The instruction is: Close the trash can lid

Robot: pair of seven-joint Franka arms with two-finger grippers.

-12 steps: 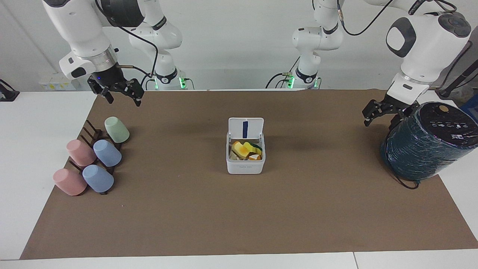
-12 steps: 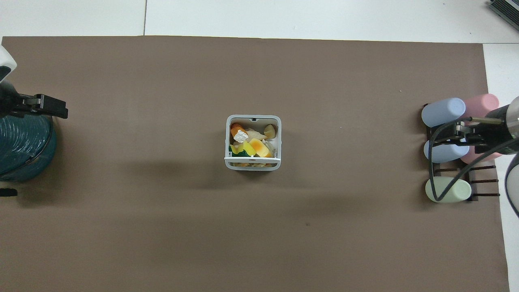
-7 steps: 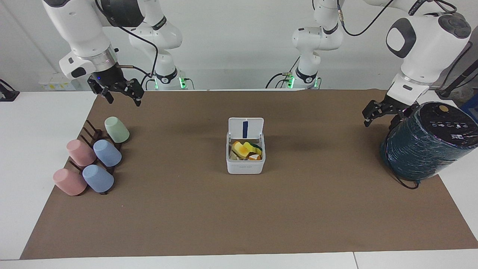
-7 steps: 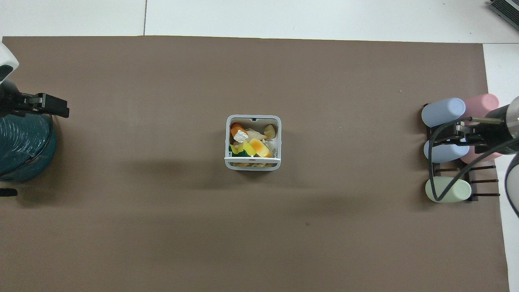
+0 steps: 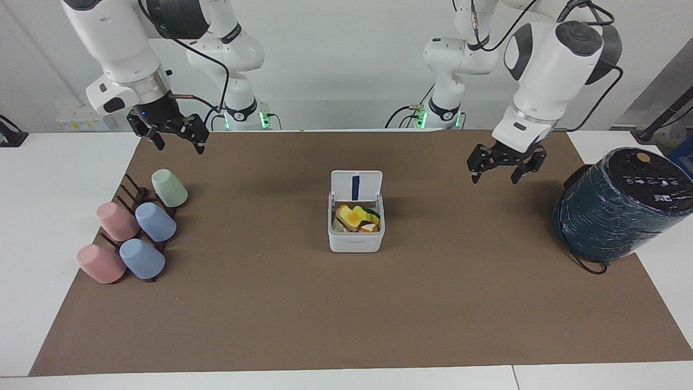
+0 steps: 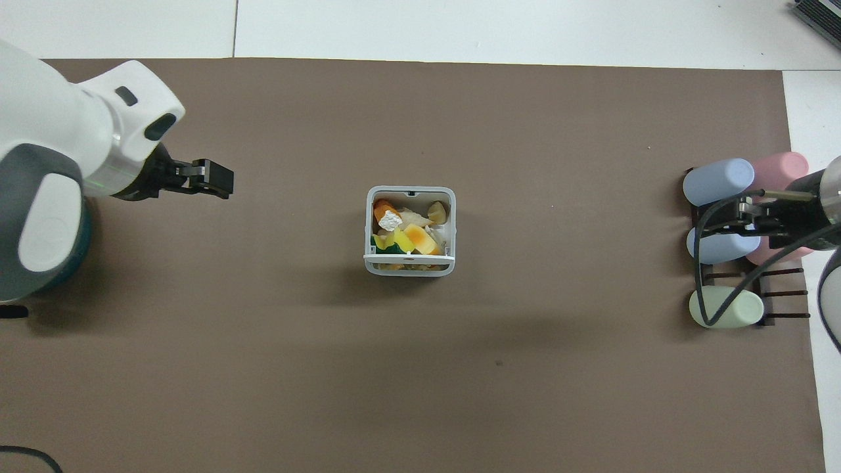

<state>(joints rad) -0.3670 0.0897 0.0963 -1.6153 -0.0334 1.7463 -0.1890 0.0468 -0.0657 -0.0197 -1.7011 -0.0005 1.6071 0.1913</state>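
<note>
Swinging in from the dark teal wrapped cylinder, the left gripper now hangs in the air over bare brown mat, between that cylinder and the small white square plastic trash can; a moment ago it sat right against the cylinder's side. Its fingers are spread apart and hold nothing. In the overhead view the left gripper points toward the can but is well apart from it. The trash can sits in the middle of the mat, and its white square hinged lid stands upright on the edge nearer to the robots, the blue strip on its inner face showing in the facing view. From overhead the lid shows only as a thin white edge. Inside the can lie bits of yellow, orange, green and white scraps. Over at the right arm's end of the table, the right gripper hasn't budged, waiting in the air above the dark rack of pastel cups, pink, blue and green, fingers parted and empty.
</note>
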